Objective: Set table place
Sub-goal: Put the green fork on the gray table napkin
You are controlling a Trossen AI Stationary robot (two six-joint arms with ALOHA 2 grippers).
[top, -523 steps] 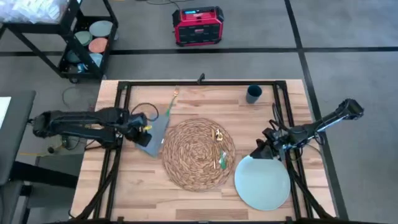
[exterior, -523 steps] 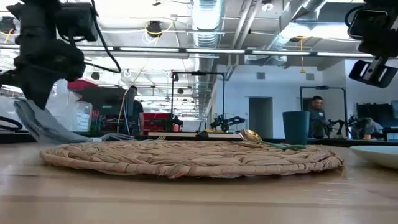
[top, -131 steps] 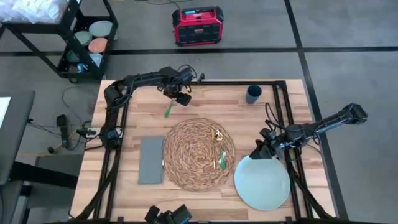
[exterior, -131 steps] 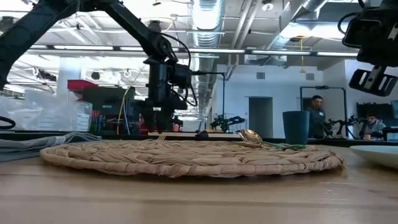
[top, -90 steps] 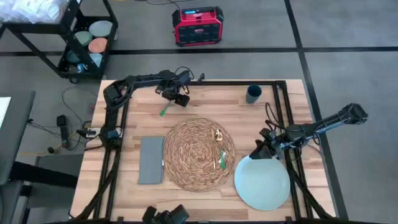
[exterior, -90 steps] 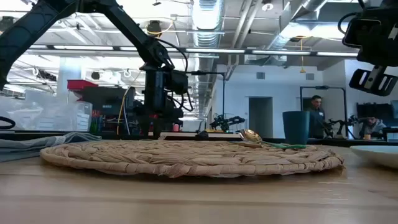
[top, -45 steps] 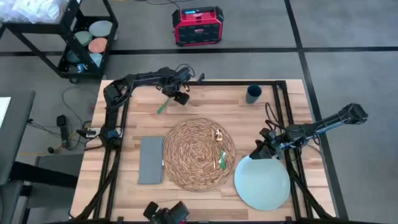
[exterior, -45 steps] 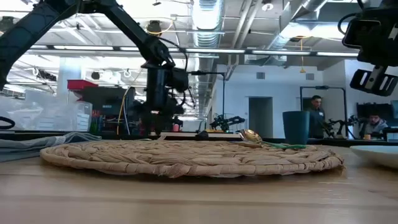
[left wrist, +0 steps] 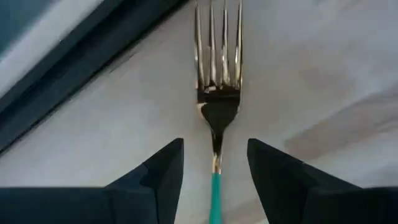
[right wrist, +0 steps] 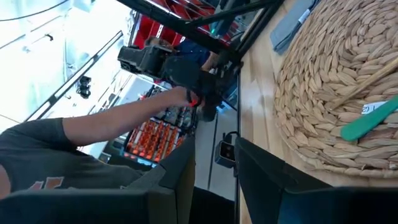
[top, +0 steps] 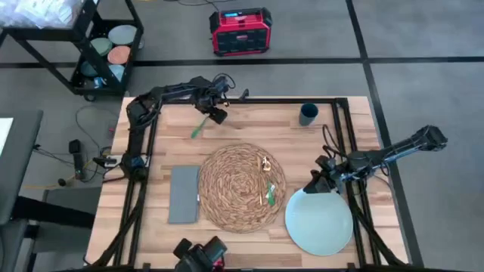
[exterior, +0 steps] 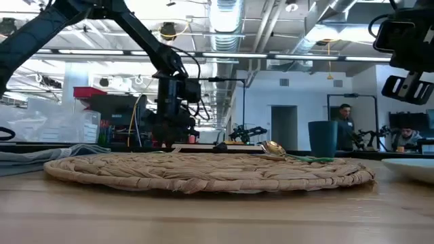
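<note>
**benchrat:** what did the arms look like up close?

**tross_fan:** both were dark, near-black, slim jointed links. The left arm had loose black cables looping off it just behind the jaws, and a blocky black housing sat above them. The left gripper had two matte black wedge-shaped fingers, smooth, no markings I could see.

**benchrat:** and the other one?

**tross_fan:** same build. The right arm was dark with a cable bundle near its wrist; the right gripper had flat black fingers.
</note>
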